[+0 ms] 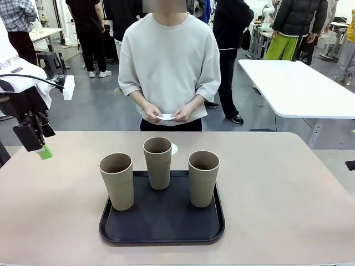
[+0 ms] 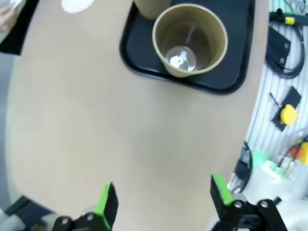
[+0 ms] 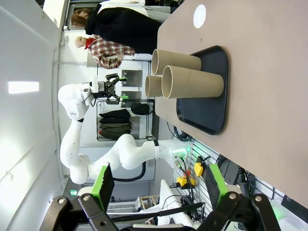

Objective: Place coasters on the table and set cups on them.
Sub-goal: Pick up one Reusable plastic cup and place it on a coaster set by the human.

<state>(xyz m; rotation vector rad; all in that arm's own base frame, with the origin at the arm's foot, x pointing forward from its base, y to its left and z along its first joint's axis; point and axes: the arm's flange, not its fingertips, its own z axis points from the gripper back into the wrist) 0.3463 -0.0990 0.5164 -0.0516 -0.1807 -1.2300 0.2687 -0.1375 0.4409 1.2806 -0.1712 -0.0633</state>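
"At lower centre of the front view, all three cups (image 1: 158, 162) stand upright on the black tray (image 1: 161, 239). One coaster (image 1: 173, 148) lies flat on the table (image 1: 277, 188) just behind the middle cup. The person's hands (image 1: 166, 113) hold a second coaster (image 1: 166, 117) at upper centre."

"Which arm is nearer a cup?"

"The left, I judge. The left gripper (image 1: 41, 148) hangs at the left edge, jaws spread and empty. Its wrist view has the left cup (image 2: 189, 41) straight ahead at the top of the frame, mouth toward the camera, long axis vertical, well apart from the fingers."

"And the right gripper (image 3: 156, 180)?"

"Spread too, holding nothing, well back from the tray. The laid coaster sits beyond the tray, nearer the person than either arm."
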